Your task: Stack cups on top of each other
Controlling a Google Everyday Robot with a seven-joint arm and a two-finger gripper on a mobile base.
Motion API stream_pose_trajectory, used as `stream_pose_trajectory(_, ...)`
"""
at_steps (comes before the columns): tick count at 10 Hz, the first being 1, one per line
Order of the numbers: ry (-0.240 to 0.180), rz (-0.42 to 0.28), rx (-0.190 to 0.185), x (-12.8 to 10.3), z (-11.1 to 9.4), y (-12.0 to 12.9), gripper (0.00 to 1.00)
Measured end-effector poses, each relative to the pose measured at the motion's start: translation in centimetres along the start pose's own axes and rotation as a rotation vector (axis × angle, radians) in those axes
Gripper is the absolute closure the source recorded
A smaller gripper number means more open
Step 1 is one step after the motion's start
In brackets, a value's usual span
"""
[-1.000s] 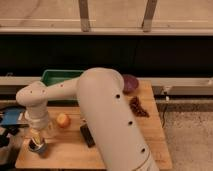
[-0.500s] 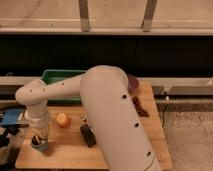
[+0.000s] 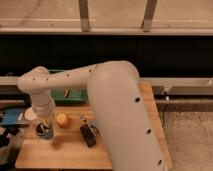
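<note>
My gripper (image 3: 45, 125) hangs down from the white wrist at the table's left end. It is right over a small round cup with a dark inside (image 3: 43, 131) that is lifted above the wooden table (image 3: 65, 152). It grips the cup. A cream-white cup (image 3: 30, 114) shows partly behind the wrist, at the table's left edge. I cannot pick out the light-blue cup on its own.
An orange fruit (image 3: 62, 120) lies just right of the gripper. A black object (image 3: 89, 135) lies further right. A green tray (image 3: 72, 93) stands at the back. A blue item (image 3: 12, 116) sits off the table's left edge. My bulky arm (image 3: 120, 115) hides the table's right half.
The gripper has shifted slightly up and to the right with the cup. The arm now hides the purple bowl and the items at the right.
</note>
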Motion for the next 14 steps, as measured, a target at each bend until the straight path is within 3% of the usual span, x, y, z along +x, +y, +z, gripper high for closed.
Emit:
stream_pose_trajectory(4, -0.065, 0.084, 0.073, -1.2, -6.9, -6.7, 0.82)
stream_pose_trajectory(7, -0.120, 0.102, 0.121, -4.7, -11.3, -8.3, 0.82)
stream_pose_trajectory(9, -0.135, 0.077, 0.123, -6.4, -11.8, -7.6, 0.82)
stream_pose_trajectory(14, -0.147, -0.014, 0.080, -10.1, -9.7, -5.1, 0.82)
